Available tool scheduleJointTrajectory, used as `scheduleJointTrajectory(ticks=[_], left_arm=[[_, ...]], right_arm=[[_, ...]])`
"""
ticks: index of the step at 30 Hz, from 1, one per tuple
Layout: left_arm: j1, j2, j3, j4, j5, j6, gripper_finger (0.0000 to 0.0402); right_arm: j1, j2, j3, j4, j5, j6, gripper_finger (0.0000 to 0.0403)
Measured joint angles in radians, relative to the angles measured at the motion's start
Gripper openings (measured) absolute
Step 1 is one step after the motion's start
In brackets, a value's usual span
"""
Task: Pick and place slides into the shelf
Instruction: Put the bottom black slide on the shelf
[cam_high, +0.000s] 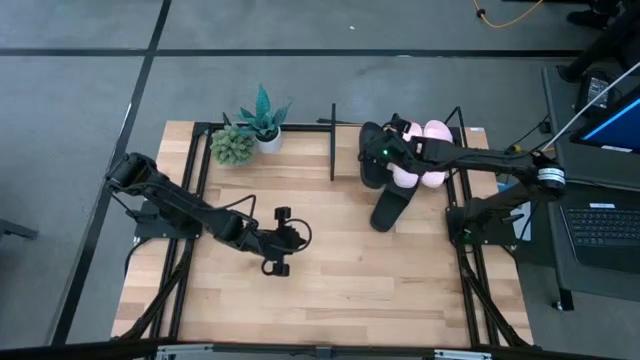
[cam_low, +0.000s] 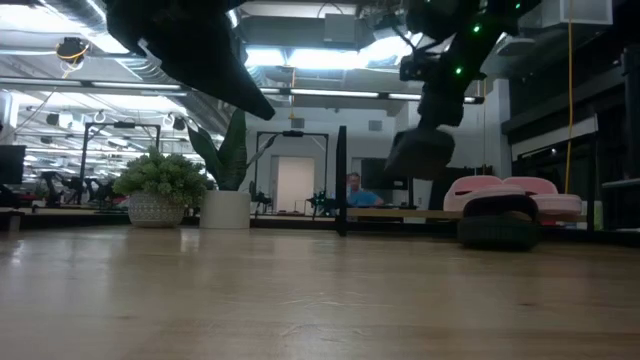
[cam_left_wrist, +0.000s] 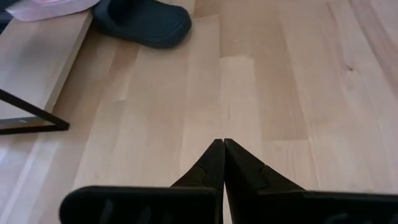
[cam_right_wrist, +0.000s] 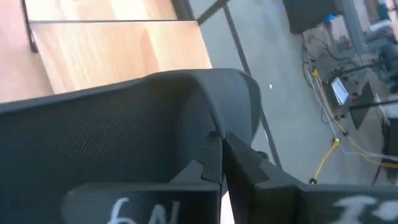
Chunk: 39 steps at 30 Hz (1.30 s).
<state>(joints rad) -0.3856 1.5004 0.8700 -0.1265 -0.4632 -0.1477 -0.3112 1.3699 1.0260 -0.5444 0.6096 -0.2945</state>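
Right gripper (cam_right_wrist: 219, 146) pinching a black slide (cam_right_wrist: 155, 118) above the shelf (cam_high: 345, 160), left gripper (cam_left_wrist: 222, 152) pressed together over the counter (cam_high: 330, 270)

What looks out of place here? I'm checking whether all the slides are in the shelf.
One black slide lies askew on the table, in front of the shelf, not in it. The right hand holds another black slide in the air above the shelf. The pink slides are in place.

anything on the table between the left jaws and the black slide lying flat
Nothing: the left wrist view shows only bare wood table between the left gripper and the black slide.
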Motion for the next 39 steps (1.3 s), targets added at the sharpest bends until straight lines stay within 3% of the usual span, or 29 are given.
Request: scheduleJointTrajectory(ticks=[12, 23, 39], left_arm=[[0.013, 0.0, 0.0, -0.001, 0.001, 0.0, 0.0], [0.013, 0.0, 0.0, -0.008, 0.001, 0.001, 0.0], [0.013, 0.0, 0.0, -0.015, 0.0, 0.001, 0.0]], right_arm=[[-0.132, 0.094, 0.0, 0.04, -0.07, -0.071, 0.0006], [-0.175, 0.183, 0.0, 0.059, -0.088, -0.159, 0.0006], [-0.191, 0.185, 0.0, 0.04, -0.088, -0.262, 0.0006]])
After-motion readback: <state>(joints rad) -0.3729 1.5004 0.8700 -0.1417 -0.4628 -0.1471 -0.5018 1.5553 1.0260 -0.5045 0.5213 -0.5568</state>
